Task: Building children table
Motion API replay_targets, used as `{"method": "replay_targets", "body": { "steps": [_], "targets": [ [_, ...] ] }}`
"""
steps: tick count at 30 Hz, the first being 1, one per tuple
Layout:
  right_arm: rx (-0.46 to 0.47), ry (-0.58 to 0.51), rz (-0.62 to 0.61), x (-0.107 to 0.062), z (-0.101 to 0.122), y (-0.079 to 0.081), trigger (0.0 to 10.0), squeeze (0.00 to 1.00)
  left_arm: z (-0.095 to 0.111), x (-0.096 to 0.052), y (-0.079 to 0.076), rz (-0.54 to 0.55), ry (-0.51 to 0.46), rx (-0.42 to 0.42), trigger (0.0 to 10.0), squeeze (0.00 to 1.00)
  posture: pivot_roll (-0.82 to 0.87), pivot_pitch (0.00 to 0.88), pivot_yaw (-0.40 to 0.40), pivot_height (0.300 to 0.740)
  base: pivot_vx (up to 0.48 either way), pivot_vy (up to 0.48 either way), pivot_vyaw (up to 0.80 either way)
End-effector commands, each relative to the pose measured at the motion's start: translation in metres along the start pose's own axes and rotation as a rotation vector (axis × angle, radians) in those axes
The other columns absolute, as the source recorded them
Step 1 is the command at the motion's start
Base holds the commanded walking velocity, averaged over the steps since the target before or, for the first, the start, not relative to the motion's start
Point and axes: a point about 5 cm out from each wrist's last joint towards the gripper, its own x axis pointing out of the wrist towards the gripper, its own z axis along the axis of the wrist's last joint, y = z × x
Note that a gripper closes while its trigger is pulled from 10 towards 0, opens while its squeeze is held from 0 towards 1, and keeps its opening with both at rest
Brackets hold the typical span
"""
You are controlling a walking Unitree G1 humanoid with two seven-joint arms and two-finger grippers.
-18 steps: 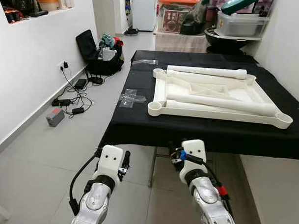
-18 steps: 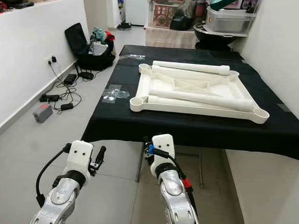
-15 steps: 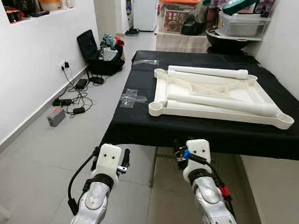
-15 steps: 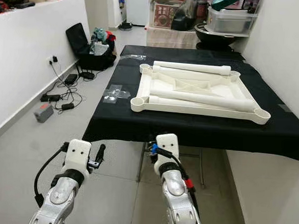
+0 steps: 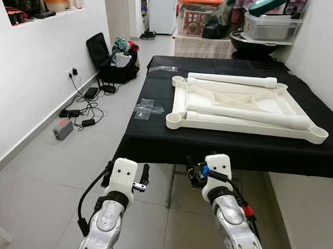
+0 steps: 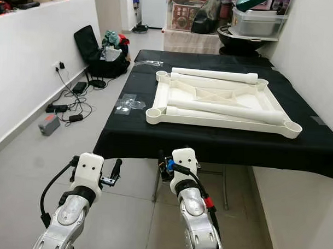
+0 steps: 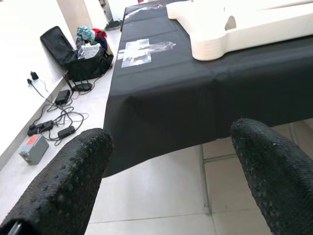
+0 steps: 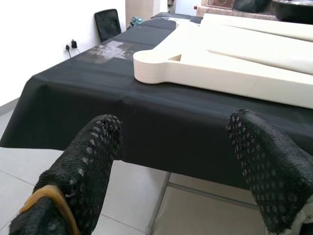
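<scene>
Black-draped table [image 5: 155, 140]; white tabletop [image 5: 241, 105]

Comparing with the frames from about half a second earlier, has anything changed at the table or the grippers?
Only the grippers' fingers have opened wider. Both grippers, left gripper and right gripper, remain open and empty below the near edge of the black-clothed table. The upturned white tabletop and its two loose legs lie as before.
</scene>
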Motion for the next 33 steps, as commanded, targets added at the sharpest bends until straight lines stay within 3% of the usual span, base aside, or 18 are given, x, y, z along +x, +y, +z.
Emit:
{"method": "replay_targets", "body": {
  "steps": [1, 14, 33],
  "targets": [
    [0.008, 0.008, 0.005, 0.0014, -0.0016, 0.0023, 10.0, 0.00, -0.0019, 0.0011, 0.0003, -0.004, 0.003, 0.012, 10.0, 0.00, 0.02, 0.000, -0.029, 0.740, 0.000, 0.000, 0.00],
    [-0.008, -0.007, -0.011, 0.0024, -0.0002, 0.0021, 10.0, 0.00, -0.0014, 0.0024, -0.0017, -0.031, 0.004, 0.011, 10.0, 0.00, 0.02, 0.000, -0.026, 0.740, 0.000, 0.000, -0.76],
    [-0.003, 0.016, 0.032, 0.0034, -0.0046, 0.0063, 10.0, 0.00, -0.0056, 0.0041, -0.0012, -0.028, 0.027, -0.003, 10.0, 0.00, 0.01, 0.000, -0.027, 0.740, 0.000, 0.000, 0.00]
  ]
}}
